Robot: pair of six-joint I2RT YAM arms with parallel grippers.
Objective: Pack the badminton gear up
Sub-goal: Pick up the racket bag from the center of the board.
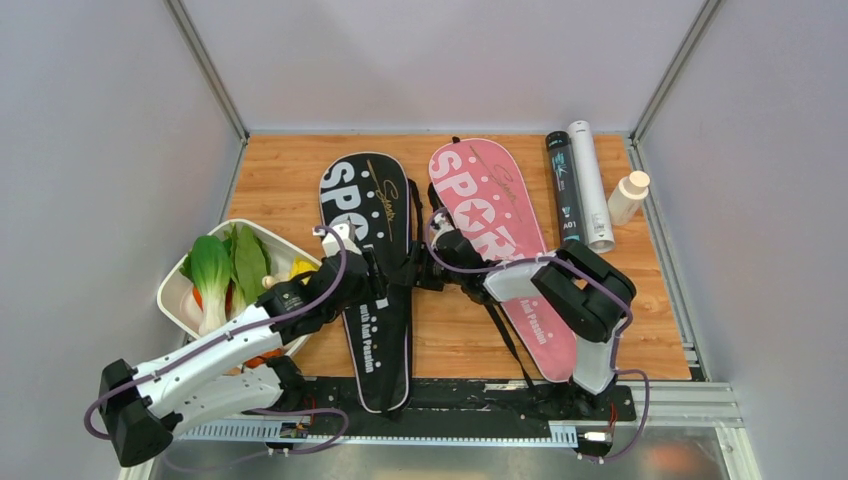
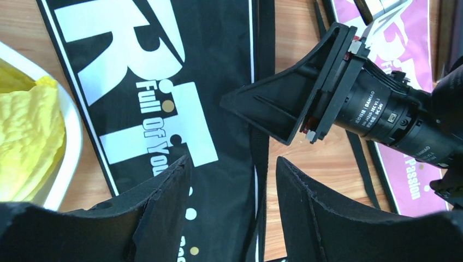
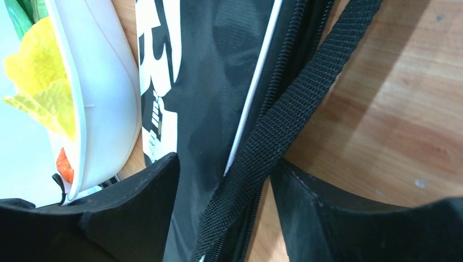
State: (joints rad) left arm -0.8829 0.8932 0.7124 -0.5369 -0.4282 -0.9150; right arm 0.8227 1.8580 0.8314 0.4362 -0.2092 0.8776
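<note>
From above, I see two racket bags lying flat on the wooden bench. The black bag is on the left and the pink bag is on the right, with a narrow strip of wood between them. At the far right, a black tube and a white tube lie side by side, and a small bottle stands just beside the white one. A white tray with greens sits at the left, touching the black bag's edge. The left gripper and the right gripper come very near each other over the right edge of the black bag.

In the left wrist view, the left gripper is released. Its fingers stand apart above the black bag's zipper edge and pinch nothing. The other arm's finger and wrist camera hang close in front.

In the right wrist view, the right gripper is also released. Between its spread fingers pass the black bag's edge and a woven strap. I see a gap on each side, so the strap is not clamped. The tray's rim and a yellow leaf show at the left.
</note>
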